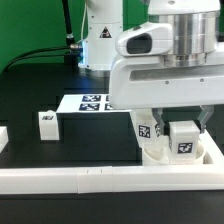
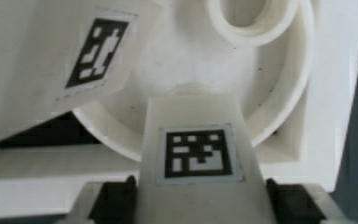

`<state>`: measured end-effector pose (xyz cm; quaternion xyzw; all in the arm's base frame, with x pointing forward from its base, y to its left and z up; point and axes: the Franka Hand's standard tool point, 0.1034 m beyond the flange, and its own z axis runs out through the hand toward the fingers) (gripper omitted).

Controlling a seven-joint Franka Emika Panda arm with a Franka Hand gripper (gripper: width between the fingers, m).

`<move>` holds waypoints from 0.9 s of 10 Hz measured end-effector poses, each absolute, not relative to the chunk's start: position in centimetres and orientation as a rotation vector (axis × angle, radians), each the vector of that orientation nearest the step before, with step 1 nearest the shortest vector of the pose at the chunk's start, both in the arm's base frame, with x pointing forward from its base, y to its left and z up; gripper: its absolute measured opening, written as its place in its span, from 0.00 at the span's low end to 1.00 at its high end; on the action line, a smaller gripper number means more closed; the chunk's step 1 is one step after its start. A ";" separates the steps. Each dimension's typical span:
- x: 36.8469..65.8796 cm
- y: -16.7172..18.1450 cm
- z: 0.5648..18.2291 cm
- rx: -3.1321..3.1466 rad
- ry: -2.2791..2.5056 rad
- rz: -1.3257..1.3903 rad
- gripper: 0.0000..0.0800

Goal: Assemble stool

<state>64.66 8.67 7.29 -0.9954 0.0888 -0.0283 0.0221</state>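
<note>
**Claw pinching leg at seat rim**

A spare leg (image 1: 46, 123) is lying on the counter (image 1: 90, 145) at the exterior view's left, well apart from the rest. The marker board (image 1: 95, 102) is sitting behind it. Further right, a second leg (image 1: 147, 128) is standing in the seat (image 1: 152, 153). The claw (image 1: 185, 135) is pinching a third leg (image 1: 186, 146), long axis upright, right over the seat rim. Contact is unclear. The socket is probably lying straight below, so turning the leg looks next.
</note>
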 end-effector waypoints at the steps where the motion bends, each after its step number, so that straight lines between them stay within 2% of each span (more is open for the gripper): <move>1: 64.7 8.4 7.2 -3.072 0.395 -0.085 0.43; 3: 64.7 8.1 7.2 -3.032 0.636 -0.080 0.43; 6: 64.1 6.7 7.2 -2.756 1.450 -0.016 0.43; 8: 64.1 5.4 8.0 -2.616 1.711 0.062 0.43; 9: 63.5 6.2 7.2 -2.521 1.858 0.059 0.43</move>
